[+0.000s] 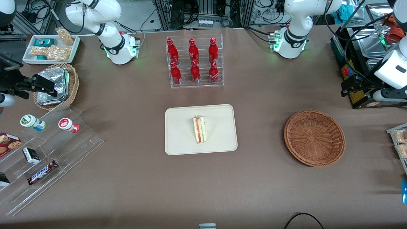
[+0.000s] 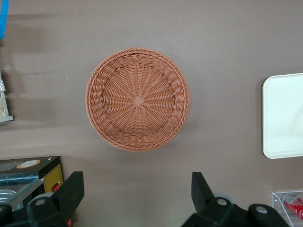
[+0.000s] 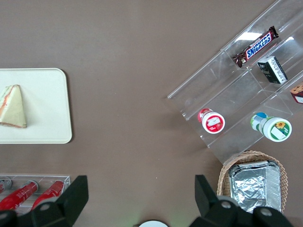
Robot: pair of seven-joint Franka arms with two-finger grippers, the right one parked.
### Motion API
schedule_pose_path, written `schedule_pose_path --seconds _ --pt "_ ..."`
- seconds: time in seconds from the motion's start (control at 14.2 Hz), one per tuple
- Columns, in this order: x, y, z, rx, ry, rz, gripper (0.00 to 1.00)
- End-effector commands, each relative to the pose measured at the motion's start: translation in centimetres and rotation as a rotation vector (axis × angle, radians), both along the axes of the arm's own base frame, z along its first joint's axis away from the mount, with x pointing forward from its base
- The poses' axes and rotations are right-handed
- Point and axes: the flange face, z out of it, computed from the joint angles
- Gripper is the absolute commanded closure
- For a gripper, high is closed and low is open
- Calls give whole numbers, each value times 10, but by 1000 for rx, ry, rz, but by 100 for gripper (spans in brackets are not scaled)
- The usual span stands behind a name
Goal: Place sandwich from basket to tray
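Observation:
The sandwich [image 1: 199, 129], a pale wedge with red-orange and green layers, lies on the cream tray [image 1: 178, 133] at the table's middle. It also shows on the tray [image 3: 47, 109] in the right wrist view [image 3: 12, 106]. The reddish-brown wicker basket [image 1: 314, 137] stands empty toward the working arm's end. My left gripper [image 1: 346, 88] hangs above the table, farther from the front camera than the basket. In the left wrist view the gripper [image 2: 137, 189] is open and empty, with the empty basket [image 2: 137, 99] and an edge of the tray [image 2: 284, 116] below it.
A clear rack of red bottles [image 1: 194, 62] stands farther from the front camera than the tray. A stepped acrylic shelf with snacks [image 1: 47, 149], a tan basket of foil packets [image 1: 57, 84] and a white snack dish [image 1: 51, 47] lie toward the parked arm's end. Black equipment [image 1: 356, 63] stands near my gripper.

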Motion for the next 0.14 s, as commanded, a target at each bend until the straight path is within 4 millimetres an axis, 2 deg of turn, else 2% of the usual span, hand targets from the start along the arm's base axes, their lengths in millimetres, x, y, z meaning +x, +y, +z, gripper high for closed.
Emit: schedule_pose_path --seconds 0.0,0.07 --pt "5 3 5 -15 -1 0 0" --pt "6 3 7 -14 -2 3 0"
